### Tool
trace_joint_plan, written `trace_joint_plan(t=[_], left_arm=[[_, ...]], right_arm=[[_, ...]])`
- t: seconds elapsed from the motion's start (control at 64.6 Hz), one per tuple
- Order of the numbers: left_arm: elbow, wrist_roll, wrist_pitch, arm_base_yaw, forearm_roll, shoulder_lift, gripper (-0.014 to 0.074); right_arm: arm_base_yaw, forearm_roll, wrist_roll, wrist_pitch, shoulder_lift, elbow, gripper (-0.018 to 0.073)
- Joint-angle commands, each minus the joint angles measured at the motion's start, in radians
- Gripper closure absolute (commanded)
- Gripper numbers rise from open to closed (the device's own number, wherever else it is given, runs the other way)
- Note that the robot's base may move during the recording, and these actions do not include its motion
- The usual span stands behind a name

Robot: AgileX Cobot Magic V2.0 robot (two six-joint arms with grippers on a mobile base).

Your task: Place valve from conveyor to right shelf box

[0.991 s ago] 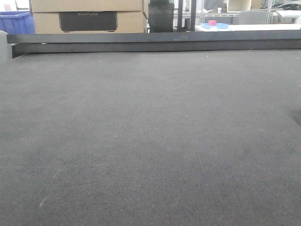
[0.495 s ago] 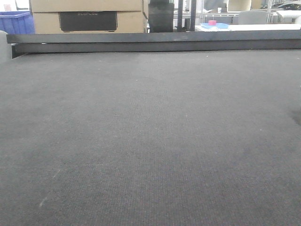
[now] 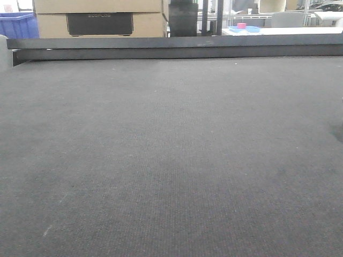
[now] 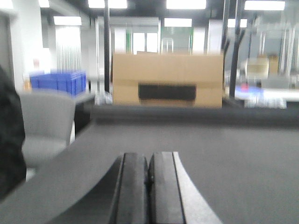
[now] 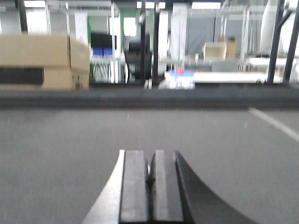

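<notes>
The conveyor (image 3: 171, 150) fills the front view as a wide dark grey woven belt, bare, with a dark metal rail (image 3: 177, 47) along its far edge. The valve and the right shelf box are out of view. In the left wrist view my left gripper (image 4: 149, 161) hangs low over the conveyor (image 4: 233, 154), its two dark pads pressed together with nothing between them. The right wrist view shows my right gripper (image 5: 150, 158) likewise shut and empty above the conveyor (image 5: 70, 149). Neither gripper appears in the front view.
Beyond the rail stand a cardboard box (image 3: 99, 19) with a dark panel, a blue crate (image 3: 19, 24) at the far left and a white table (image 3: 278, 30) carrying a small pink item. A grey housing (image 4: 46, 121) sits at the belt's left end.
</notes>
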Motion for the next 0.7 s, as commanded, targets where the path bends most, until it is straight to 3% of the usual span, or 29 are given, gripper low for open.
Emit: trace_joint_plan(t=[0.0,0.077,0.263,0.371,0.464,0.557,0.681], left_arm=[[-0.015,-0.002,-0.048,0.006,0.0,-0.005,0.0708],[-0.08,-0.002,-0.004,0.006,0.0,-0.005,0.0708],[-0.349,-0.002,0.294,0.006,0.006,0.08,0.0664],[-0.492,-0.002,0.45,0.006,0.011,0.192,0.0485],[-0.579,-0.002,0.514,0.006,0.009,0.285,0.0281],[-0.646,-0.002,0.549,0.005,-0.006,0.368,0.0105],[-0.705,-0.002,0.591,0.005,-0.103,0.453,0.0002]], right_arm=[[-0.004,0.0,-0.003,-0.09,-0.003,0.0,0.0721],[-0.004,0.0,-0.003,-0.055,-0.003,-0.059,0.0721],[-0.004,0.0,-0.003,0.272,0.01,-0.309,0.0676],[-0.004,0.0,-0.003,0.369,0.073,-0.42,0.0463],[-0.004,0.0,-0.003,0.384,0.151,-0.484,0.0199],[-0.004,-0.003,-0.003,0.379,0.232,-0.522,0.0005],[-0.004,-0.01,-0.003,0.337,0.334,-0.532,0.0003]])
